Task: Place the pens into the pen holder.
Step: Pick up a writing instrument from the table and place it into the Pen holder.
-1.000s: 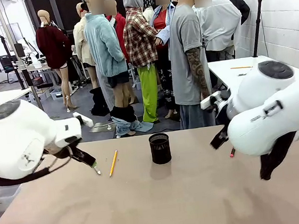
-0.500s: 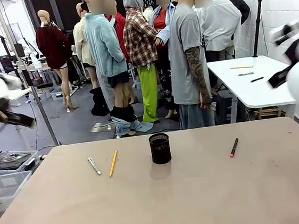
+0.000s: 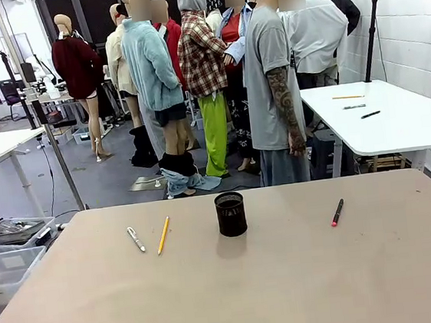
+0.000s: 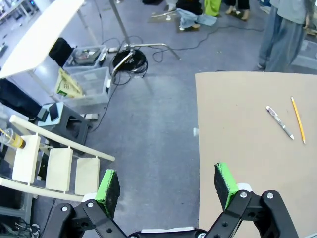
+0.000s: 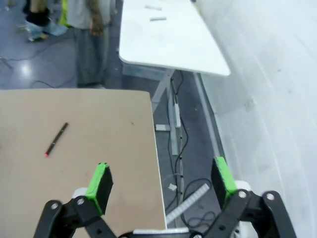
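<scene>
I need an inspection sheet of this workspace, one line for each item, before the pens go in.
Surface: tan table, flat, faintly smudged.
Job's things: white-silver pen and yellow pencil lie left of the upright pen holder; red-tipped pen lies right of it; nothing sticks out of the holder.
Clutter: nothing seen.
Pincers: left pincer and right pincer open, empty, raised over the table's side edges.
Cables: black coil on the floor; loose cable under the white table.
Surroundings: person at the far side; storage bins on the floor.
</scene>
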`<state>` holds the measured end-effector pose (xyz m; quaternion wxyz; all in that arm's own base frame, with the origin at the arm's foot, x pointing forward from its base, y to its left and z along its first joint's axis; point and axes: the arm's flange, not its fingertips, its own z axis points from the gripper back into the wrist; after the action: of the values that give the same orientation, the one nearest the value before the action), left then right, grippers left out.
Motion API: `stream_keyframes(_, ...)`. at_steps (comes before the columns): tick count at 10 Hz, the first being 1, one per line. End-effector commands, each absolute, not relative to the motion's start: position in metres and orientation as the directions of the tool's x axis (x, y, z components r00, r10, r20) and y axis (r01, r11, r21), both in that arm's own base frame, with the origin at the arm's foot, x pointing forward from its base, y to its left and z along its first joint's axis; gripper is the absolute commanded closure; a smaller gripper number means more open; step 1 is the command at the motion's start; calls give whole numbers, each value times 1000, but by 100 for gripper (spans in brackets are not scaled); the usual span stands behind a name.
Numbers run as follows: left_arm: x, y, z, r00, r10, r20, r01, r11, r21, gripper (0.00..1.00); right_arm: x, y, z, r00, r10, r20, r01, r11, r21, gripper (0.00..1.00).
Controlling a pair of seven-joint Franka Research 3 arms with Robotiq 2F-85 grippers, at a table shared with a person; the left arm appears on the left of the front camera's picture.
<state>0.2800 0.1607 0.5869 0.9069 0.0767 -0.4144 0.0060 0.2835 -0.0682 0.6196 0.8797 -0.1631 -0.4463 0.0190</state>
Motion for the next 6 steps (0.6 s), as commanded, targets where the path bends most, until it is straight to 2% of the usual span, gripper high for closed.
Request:
stream_keyframes(1, 290, 151, 586, 652, -62, 756, -70, 987, 142, 0, 207, -33, 476, 583, 234, 778, 70, 940, -335, 0)
stream_keyframes(2, 290, 151, 586, 652, -62, 756, -70, 987, 142, 0, 234, -18, 483, 580, 291, 761, 7, 932, -362, 0)
stream_keyframes(5, 290, 151, 586, 652, -62, 756, -70, 987, 142, 0, 320, 17, 481, 725, 376, 577, -129, 897, -423, 0)
stream_keyframes(6, 290, 151, 586, 652, -62, 756, -70, 987, 142, 0, 347, 27, 477, 790, 348, 504, -134, 901, -412, 0)
